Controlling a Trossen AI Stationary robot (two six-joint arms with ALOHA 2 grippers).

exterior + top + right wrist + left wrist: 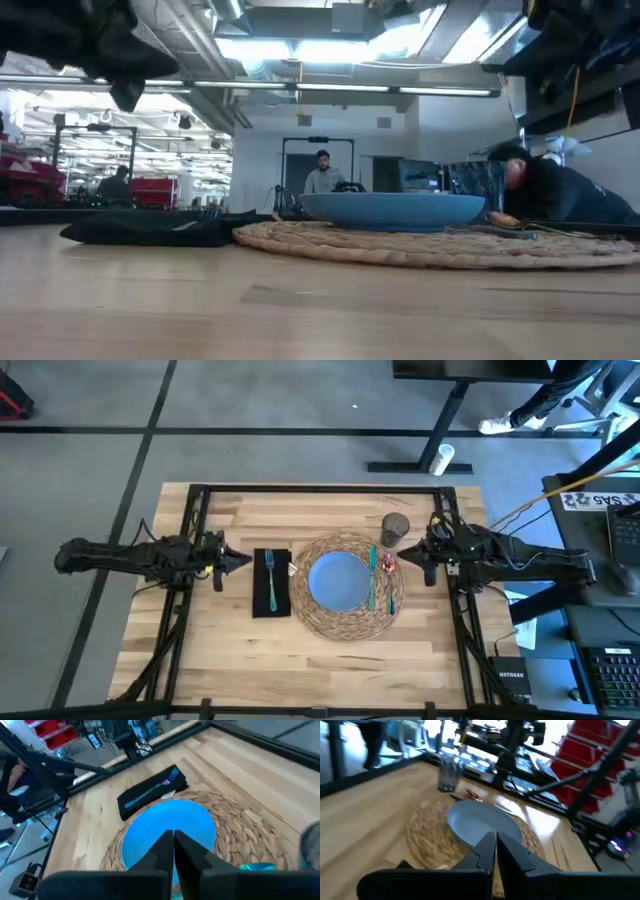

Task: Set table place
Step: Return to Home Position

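Table place (pixel 345 622): laid out around the middle of the table (pixel 230 650), between the two arms.
Placemat (pixel 312 622): round, woven straw, lying flat on the light planks.
Plate (pixel 338 580): round and blue, sitting centred on the placemat.
Napkin (pixel 260 598): black rectangle just left of the placemat, with a teal fork (pixel 270 575) lying lengthwise on it.
Cutlery: a green utensil (pixel 372 585) and a spoon with a reddish bowl lie on the weave right of the plate.
Glass (pixel 394 528): small, grey, upright at the placemat's far right rim.
Left gripper (pixel 243 560): fingers pressed together on nothing, its tip just beside the napkin's outer edge.
Right gripper (pixel 407 557): fingers likewise together and empty, its tip near the spoon.
Room: a person (pixel 322 172) stands beyond the table in the low view.
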